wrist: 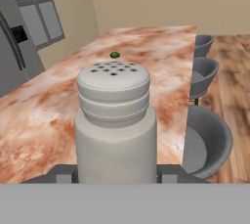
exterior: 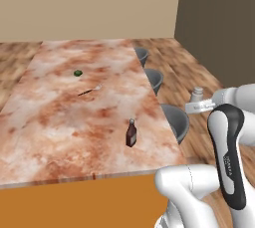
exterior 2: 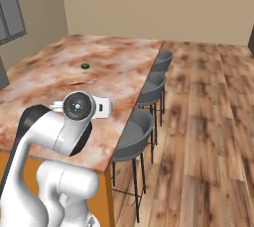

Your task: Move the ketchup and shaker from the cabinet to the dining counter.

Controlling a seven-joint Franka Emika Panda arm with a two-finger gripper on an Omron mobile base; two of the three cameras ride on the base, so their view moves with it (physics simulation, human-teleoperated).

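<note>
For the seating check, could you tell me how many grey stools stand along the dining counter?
3, along the dining counter's right edge: far stool, middle stool, nearest stool. Others may be hidden.

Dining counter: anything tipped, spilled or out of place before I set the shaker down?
Nothing stands out. The ketchup stands upright on the dining counter near its stool-side edge, with no spill around it. A small green item and a thin utensil lie farther back. The gripper holds the shaker upright.
</note>
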